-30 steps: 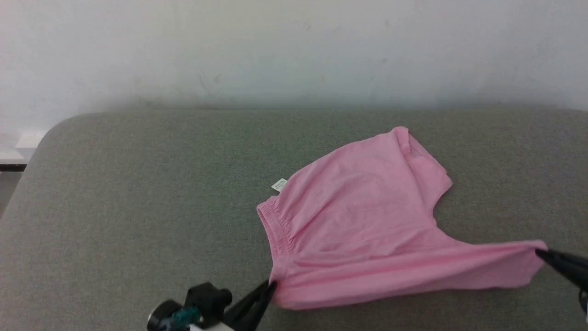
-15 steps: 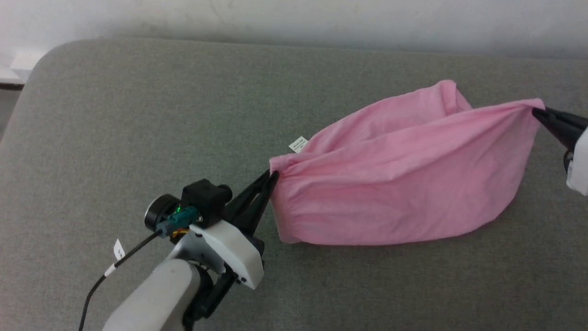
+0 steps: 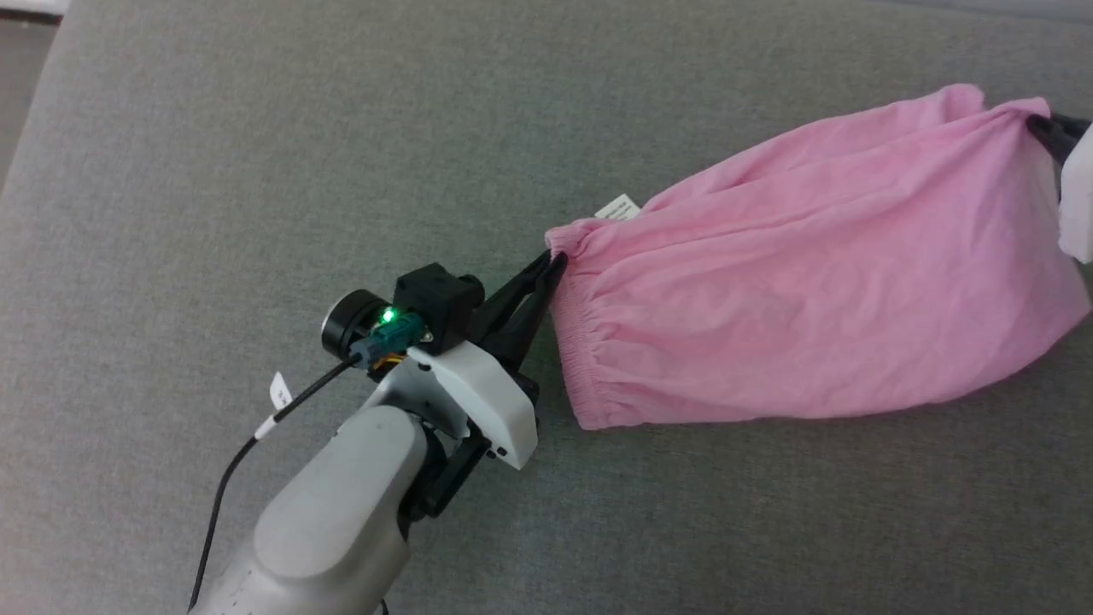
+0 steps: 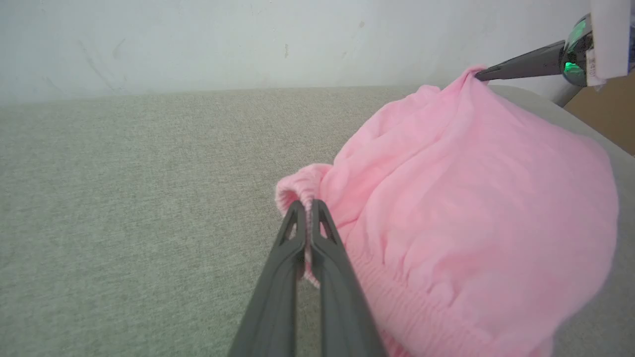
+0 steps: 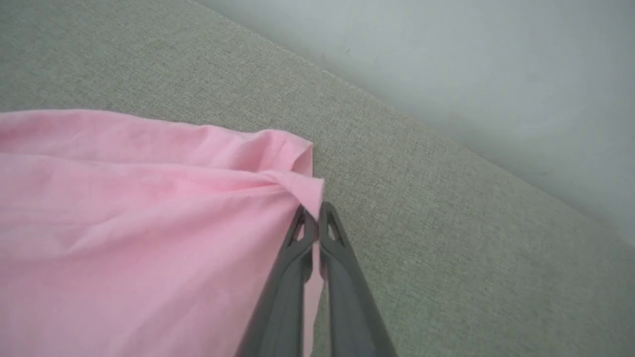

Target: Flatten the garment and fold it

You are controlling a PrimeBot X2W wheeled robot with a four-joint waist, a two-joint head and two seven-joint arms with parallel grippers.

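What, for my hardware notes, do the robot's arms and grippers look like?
Left arm: pale grey rounded forearm, white wrist cover, black camera block with a green light, black cable carrying a white tag. Left gripper and right gripper: long dark grey tapering fingers with triangular cut-outs.

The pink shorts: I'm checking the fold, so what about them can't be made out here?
Label, head view: print too small to read.
Right hand, head view: mostly cut off by the right edge.
Crotch and underside of the shorts, all views: hidden by the draped top layer.
Left hand, left wrist view: its fingers cover the bit of waistband they pinch.
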